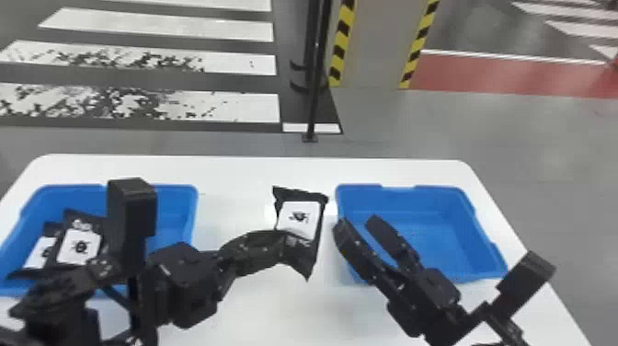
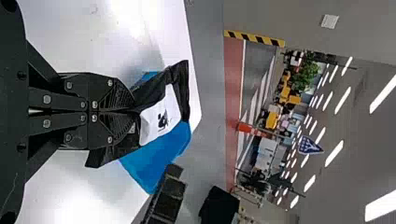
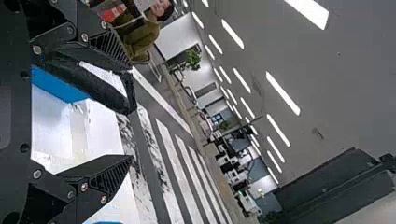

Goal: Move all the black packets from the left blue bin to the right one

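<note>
My left gripper is over the table between the bins, shut on a black packet with a white label. In the left wrist view, my left gripper pinches the packet by its edge. My right gripper stands open with nothing between its fingers, at the near left part of the right blue bin. The right wrist view has my right gripper with its fingers wide apart, and the held packet beside one finger. Black packets lie in the left blue bin, partly behind my left arm.
Both bins stand on a white table, whose far edge runs behind them. The held packet hangs just left of the right bin's wall. Beyond the table, a black post rises from the floor.
</note>
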You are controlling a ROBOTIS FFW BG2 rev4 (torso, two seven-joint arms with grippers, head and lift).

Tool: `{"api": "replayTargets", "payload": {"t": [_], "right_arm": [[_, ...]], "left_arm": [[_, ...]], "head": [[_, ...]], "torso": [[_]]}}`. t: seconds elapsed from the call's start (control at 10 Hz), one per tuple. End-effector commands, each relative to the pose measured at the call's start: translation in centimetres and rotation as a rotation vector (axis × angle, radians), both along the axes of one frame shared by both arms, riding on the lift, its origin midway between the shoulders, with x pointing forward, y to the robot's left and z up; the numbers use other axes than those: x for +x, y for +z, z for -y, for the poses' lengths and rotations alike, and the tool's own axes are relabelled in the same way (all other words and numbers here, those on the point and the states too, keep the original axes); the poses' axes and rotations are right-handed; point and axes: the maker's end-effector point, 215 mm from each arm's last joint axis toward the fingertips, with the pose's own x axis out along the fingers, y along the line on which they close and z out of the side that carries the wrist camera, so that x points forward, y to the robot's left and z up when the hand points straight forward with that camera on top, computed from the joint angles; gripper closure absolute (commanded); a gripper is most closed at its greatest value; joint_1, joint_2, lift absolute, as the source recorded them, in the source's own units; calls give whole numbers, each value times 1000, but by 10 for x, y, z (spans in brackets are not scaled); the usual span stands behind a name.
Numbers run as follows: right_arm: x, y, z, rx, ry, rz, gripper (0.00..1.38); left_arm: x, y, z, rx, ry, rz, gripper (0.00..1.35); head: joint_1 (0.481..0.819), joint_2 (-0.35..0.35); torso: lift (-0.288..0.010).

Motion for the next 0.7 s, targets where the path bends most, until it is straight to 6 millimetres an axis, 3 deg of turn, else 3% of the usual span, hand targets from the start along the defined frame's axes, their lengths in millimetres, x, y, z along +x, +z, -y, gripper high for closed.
{"api": "replayTargets", "payload": {"t": [0.0, 0.3, 0.4, 0.6], "right_arm": [[-1, -6, -25, 59, 73, -50, 380], [2, 1, -46, 112, 129, -54, 446], [5, 0, -46, 127, 130, -61, 547], [8, -5, -45, 145, 130, -75, 975]], "left_arm": [[-6, 3, 12, -17, -29, -4, 1213], [-14, 4, 28, -31, -71, -12, 1213], [-18, 3, 34, -39, -85, -21, 1213], [-18, 4, 33, -42, -84, -19, 1213]], "head": [[695, -134], [695, -109], [695, -108], [695, -117]], "torso": [[-140], [-140], [-140], [-140]]}}
